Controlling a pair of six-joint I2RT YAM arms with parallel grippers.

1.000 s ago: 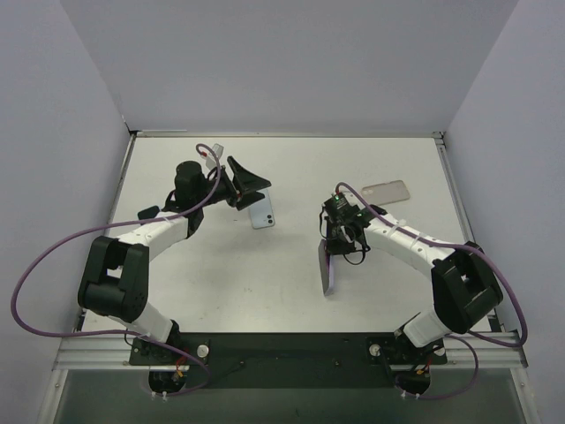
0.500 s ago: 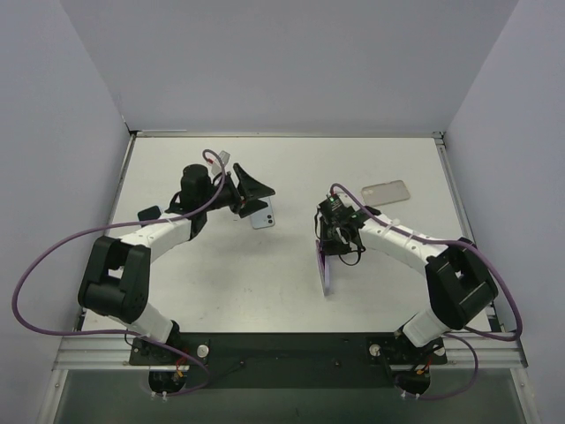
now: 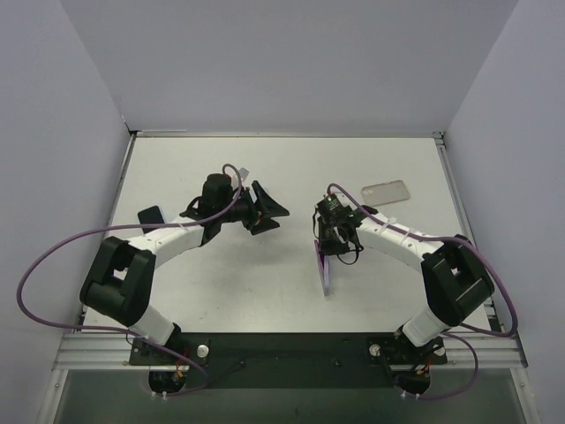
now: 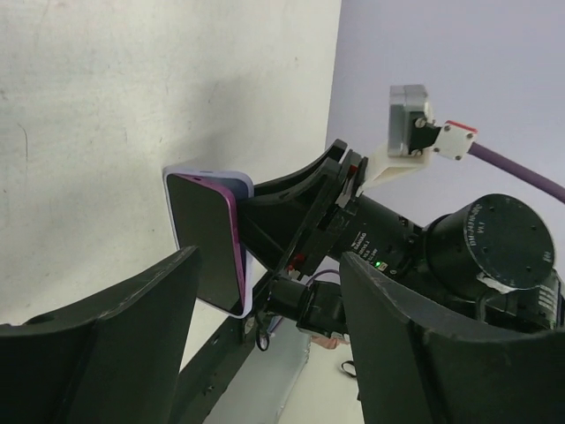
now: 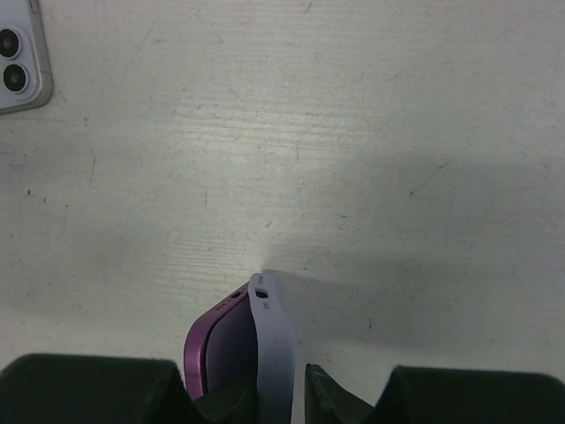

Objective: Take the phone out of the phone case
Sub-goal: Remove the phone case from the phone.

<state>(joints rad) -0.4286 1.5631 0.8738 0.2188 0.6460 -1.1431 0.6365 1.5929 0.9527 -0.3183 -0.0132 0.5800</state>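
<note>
The setting is a robotics lab test cell. A scuffed white tabletop (image 3: 265, 283) is boxed in on three sides by plain, pale grey-lilac wall panels (image 3: 291, 62). Two white-and-black robot arms, left (image 3: 159, 240) and right (image 3: 402, 240), stand on a black base plate (image 3: 291, 347). The plate lies along a ribbed aluminium rail (image 3: 97, 358), and the arms trail purple cables (image 4: 516, 168).

The phone (image 5: 216, 353) looks glossy, its case (image 5: 275, 349) matt plastic, the table (image 5: 371, 124) scuffed.
</note>
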